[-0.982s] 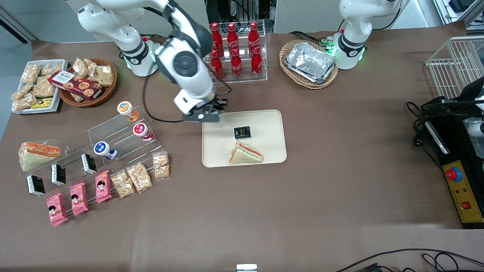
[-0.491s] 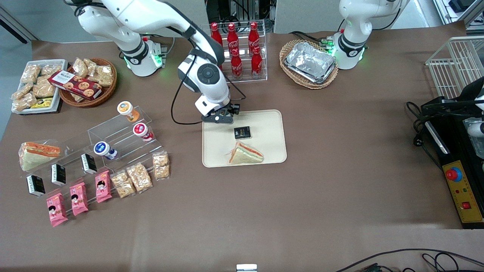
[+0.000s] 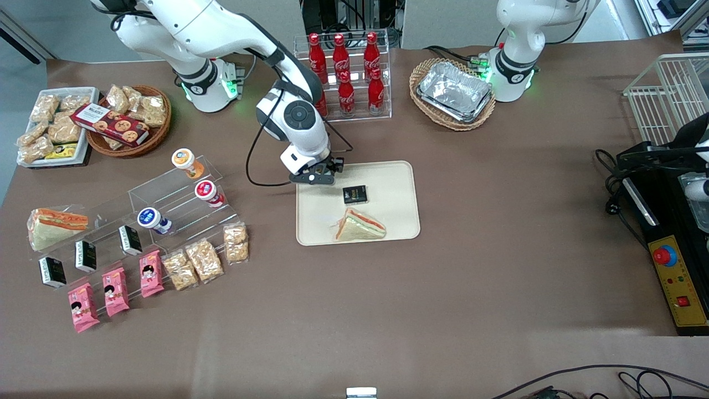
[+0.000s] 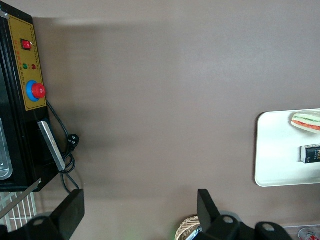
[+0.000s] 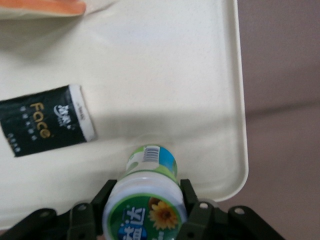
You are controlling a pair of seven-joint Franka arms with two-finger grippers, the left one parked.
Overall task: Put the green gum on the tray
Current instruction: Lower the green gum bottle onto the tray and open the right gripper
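- gripper [image 5: 145,212] pinches the green gum [image 5: 146,189], one finger either side of its lid
- gum is above the tray's [image 5: 165,65] corner, probably not touching yet
- black packet [image 5: 46,120] lies on the tray just beside the gum
- sandwich [image 3: 360,225] lies on the tray too, nearer the front camera

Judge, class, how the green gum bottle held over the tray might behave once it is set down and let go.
The green gum is a round bottle, so laid sideways it would probably roll. Its smooth plastic looks rigid, so the gripper, shut on it above the tray corner, likely won't dent it. Stood upright, it should stay put.
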